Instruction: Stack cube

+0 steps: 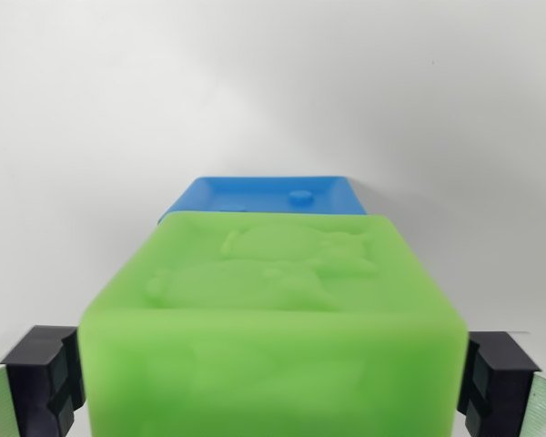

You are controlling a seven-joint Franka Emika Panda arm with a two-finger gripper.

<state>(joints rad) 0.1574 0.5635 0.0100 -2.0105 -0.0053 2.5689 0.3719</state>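
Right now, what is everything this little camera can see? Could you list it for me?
green cube: one, bright green with a raised pattern on its top face, filling the lower middle of the wrist view, between the two black fingers.
blue cube: one, blue, partly hidden by the green cube; only one of its sides shows, so I cannot tell whether the two touch.
white surface: one, plain white, filling the rest of the picture.
end effector: one; its black fingers sit against the green cube's sides at the wrist view's lower left and lower right, apparently gripping it.
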